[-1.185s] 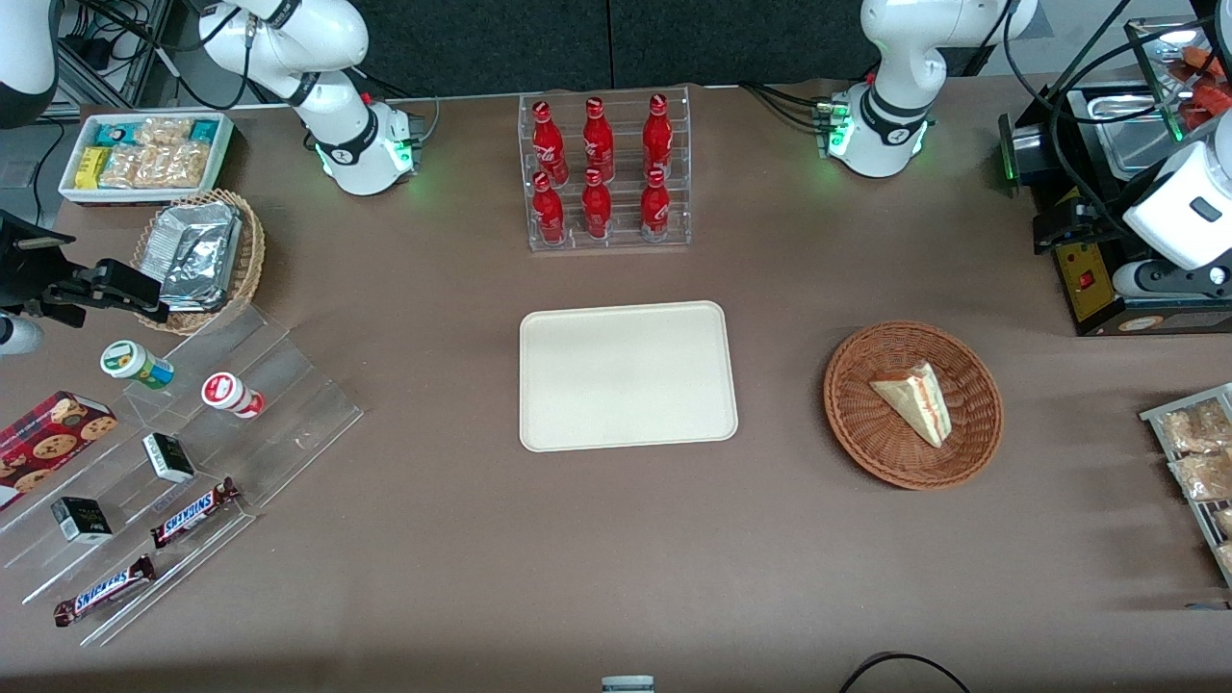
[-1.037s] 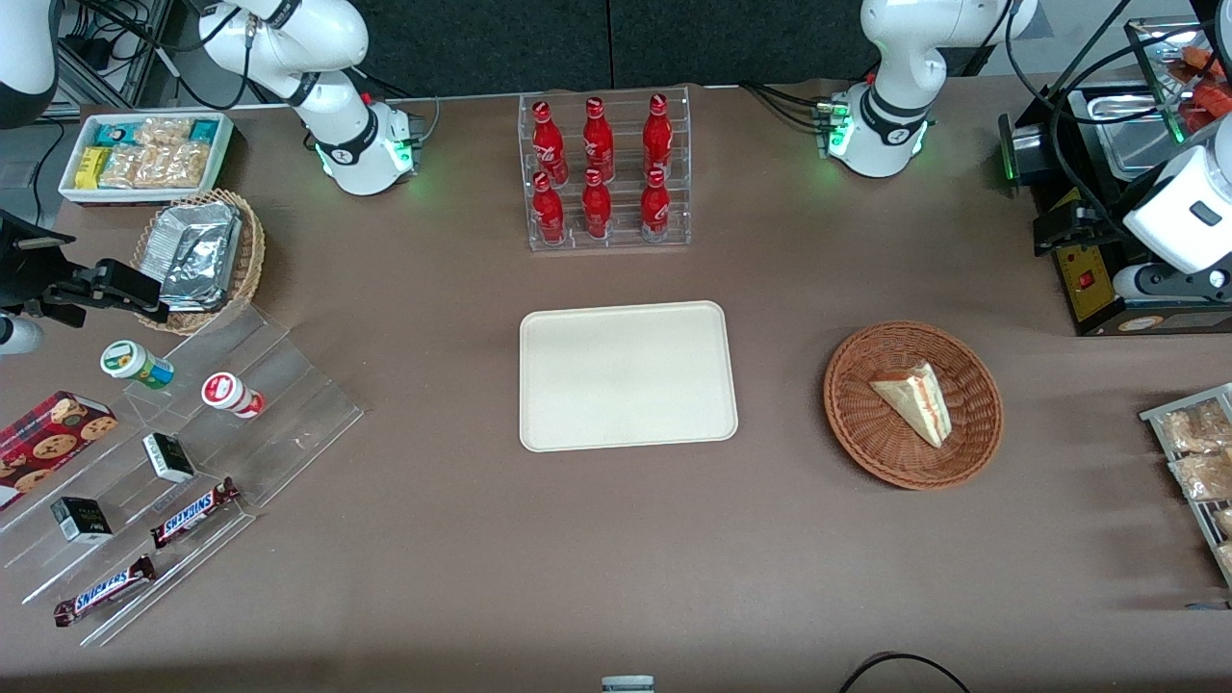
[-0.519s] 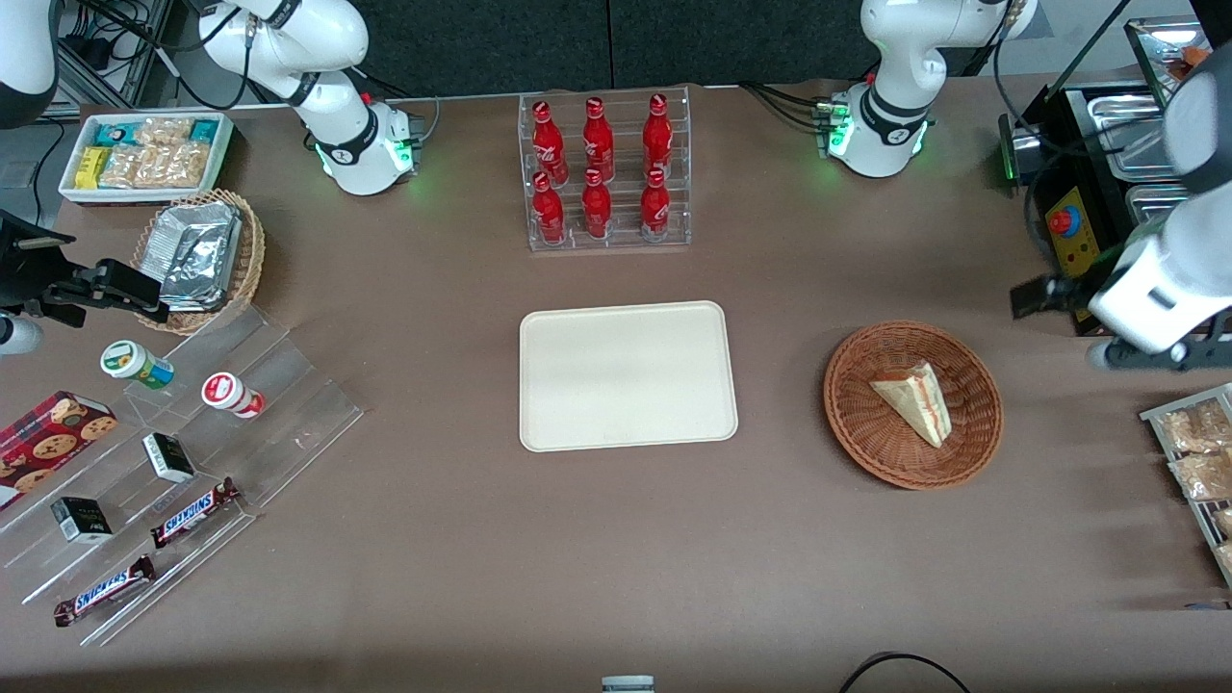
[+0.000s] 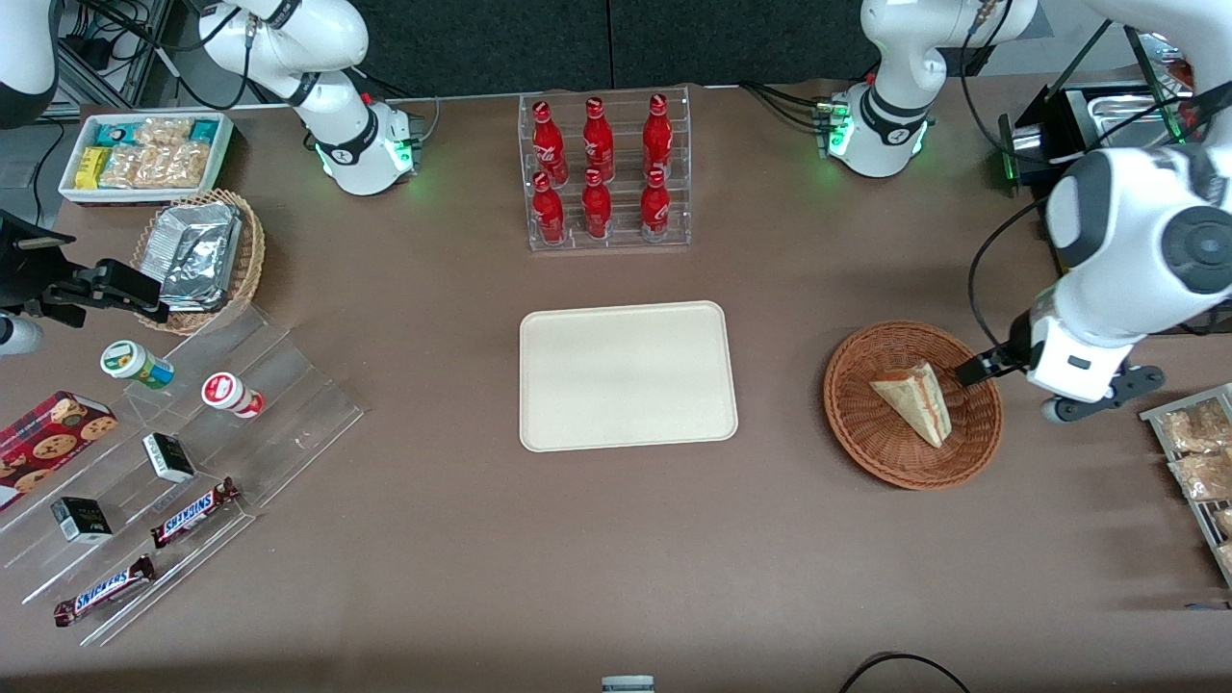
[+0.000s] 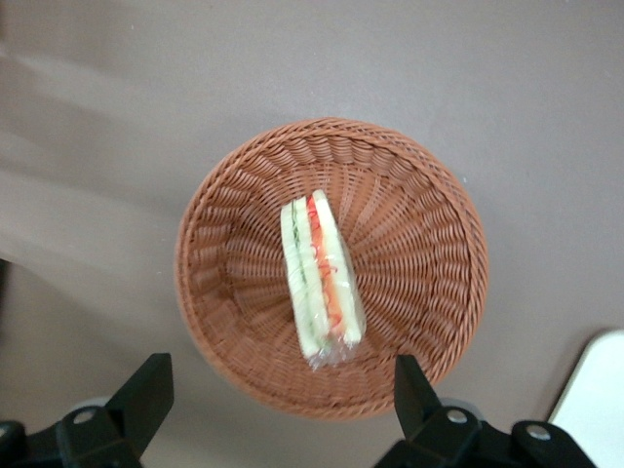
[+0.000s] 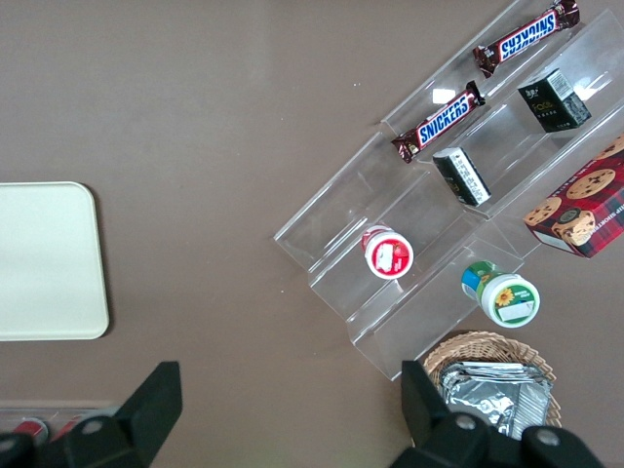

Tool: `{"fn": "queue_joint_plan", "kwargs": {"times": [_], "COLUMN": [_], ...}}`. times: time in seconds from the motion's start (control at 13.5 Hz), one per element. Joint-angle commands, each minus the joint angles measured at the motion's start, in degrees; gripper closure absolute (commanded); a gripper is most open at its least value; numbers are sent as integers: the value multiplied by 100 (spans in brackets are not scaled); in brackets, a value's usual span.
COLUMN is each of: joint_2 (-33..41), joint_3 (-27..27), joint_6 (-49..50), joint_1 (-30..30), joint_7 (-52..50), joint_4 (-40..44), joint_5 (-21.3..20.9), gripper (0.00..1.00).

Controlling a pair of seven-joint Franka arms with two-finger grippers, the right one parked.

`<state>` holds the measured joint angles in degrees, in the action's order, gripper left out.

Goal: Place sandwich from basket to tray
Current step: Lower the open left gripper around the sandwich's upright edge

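1. The jaws (image 5: 278, 390) are standing spread wide and empty, hovering above the basket (image 5: 429, 292), over its rim toward the working arm's end of the counter (image 4: 616, 558).
2. The sandwich (image 5: 322, 281) is lying in the basket.
3. The tray (image 4: 626, 375) is sitting bare mid-counter, well apart from the basket.

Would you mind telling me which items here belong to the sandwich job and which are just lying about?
Job:
sandwich, lying in the basket
tray, empty
gripper, open above the basket

Lying about:
red bottles
Snickers bars
foil packets
cookie box
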<state>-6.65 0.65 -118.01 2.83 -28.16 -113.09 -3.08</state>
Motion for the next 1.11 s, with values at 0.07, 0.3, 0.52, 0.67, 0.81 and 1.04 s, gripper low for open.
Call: {"fn": "queue_joint_plan", "kwargs": {"times": [0.07, 0.3, 0.52, 0.67, 0.81, 1.04], "joint_2": [313, 226, -64, -257, -320, -328], "joint_3": [-4, 14, 14, 14, 14, 5], "joint_6": [-950, -1978, -2287, -2498, -2587, -2587], "joint_1": [24, 42, 217, 323, 445, 437], "joint_7": [-462, -603, -927, -1077, -1157, -1148], "joint_4": [-888, -1460, -1496, -1531, -1558, -1602], "joint_5": [88, 97, 97, 97, 97, 71], "gripper": [0, 0, 0, 0, 0, 0]}}
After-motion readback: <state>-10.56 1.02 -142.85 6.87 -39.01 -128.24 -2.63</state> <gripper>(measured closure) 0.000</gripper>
